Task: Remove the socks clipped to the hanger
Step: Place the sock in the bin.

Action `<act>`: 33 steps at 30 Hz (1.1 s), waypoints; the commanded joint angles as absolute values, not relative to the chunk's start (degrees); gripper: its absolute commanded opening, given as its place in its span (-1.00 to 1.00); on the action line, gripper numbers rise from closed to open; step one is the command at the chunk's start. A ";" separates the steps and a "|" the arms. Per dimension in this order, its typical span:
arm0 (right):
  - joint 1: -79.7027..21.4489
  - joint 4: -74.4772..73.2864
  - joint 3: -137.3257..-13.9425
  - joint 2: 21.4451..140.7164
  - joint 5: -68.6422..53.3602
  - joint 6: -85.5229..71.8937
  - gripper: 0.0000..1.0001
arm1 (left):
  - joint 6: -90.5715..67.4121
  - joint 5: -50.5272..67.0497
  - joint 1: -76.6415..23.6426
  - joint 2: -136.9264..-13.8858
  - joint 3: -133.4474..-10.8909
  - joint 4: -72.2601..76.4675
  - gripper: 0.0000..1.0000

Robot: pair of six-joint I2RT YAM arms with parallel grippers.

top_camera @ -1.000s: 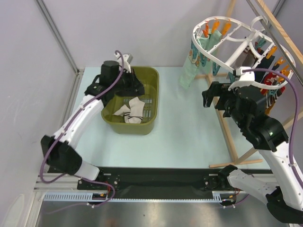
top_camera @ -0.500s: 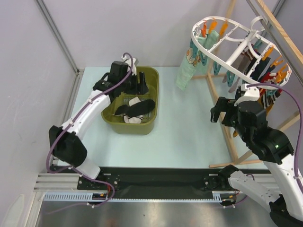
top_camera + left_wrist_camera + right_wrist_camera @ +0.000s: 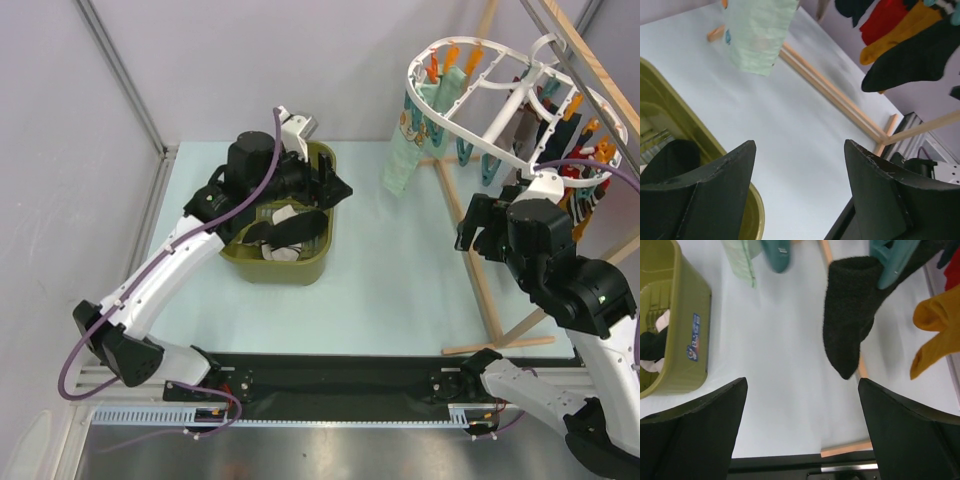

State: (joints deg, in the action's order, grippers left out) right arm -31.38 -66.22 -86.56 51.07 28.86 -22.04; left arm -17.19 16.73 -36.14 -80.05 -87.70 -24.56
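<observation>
Right gripper (image 3: 802, 385) spread, empty, beneath soft black fabric sock (image 3: 845, 315) hanging from white plastic oval hanger (image 3: 450, 117). Light, limp (likely stretchy): pinch near cuff, tug down. Left gripper (image 3: 799, 145) spread too, above olive-green plastic tub (image 3: 275, 270).

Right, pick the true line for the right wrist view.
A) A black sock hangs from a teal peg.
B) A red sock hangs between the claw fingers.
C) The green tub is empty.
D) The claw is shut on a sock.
A: the black sock dangles from a teal peg, while the right claw stands open and holds nothing.
</observation>
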 commanded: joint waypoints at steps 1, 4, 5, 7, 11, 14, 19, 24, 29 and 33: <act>-31.38 -69.44 -87.90 51.41 33.21 -21.80 0.99 | -19.51 20.82 -36.47 -76.82 -87.27 -19.69 0.54; -31.38 -68.82 -85.70 51.42 34.80 -21.71 0.99 | -20.48 21.79 -36.47 -76.46 -87.19 -18.63 0.54; -31.38 -68.12 -84.39 51.42 35.15 -21.45 0.99 | -20.57 22.06 -36.56 -76.29 -87.27 -18.63 0.55; -31.38 -66.46 -82.71 51.59 36.73 -21.10 0.99 | -20.65 22.41 -36.56 -76.20 -87.19 -18.72 0.54; -31.38 -62.50 -77.09 51.24 40.07 -20.22 0.94 | -20.57 22.32 -37.00 -75.41 -86.05 -18.37 0.54; -31.29 -58.46 -73.05 50.36 41.57 -18.38 0.78 | -20.39 21.36 -37.61 -74.27 -83.86 -16.62 0.54; -31.29 -54.76 -71.19 50.80 39.29 -16.09 0.11 | -20.66 21.80 -38.32 -74.35 -81.30 -13.89 0.53; -31.29 -53.09 -71.89 50.80 36.58 -14.24 -0.75 | -21.61 21.27 -39.90 -74.09 -76.83 -8.36 0.52; -31.38 -53.08 -74.35 51.06 31.04 -14.50 -1.00 | -21.98 20.30 -43.32 -75.84 -74.01 -0.28 0.51; -31.46 -54.05 -75.67 51.15 26.46 -15.47 -1.00 | -21.36 20.21 -46.23 -79.62 -74.79 5.34 0.51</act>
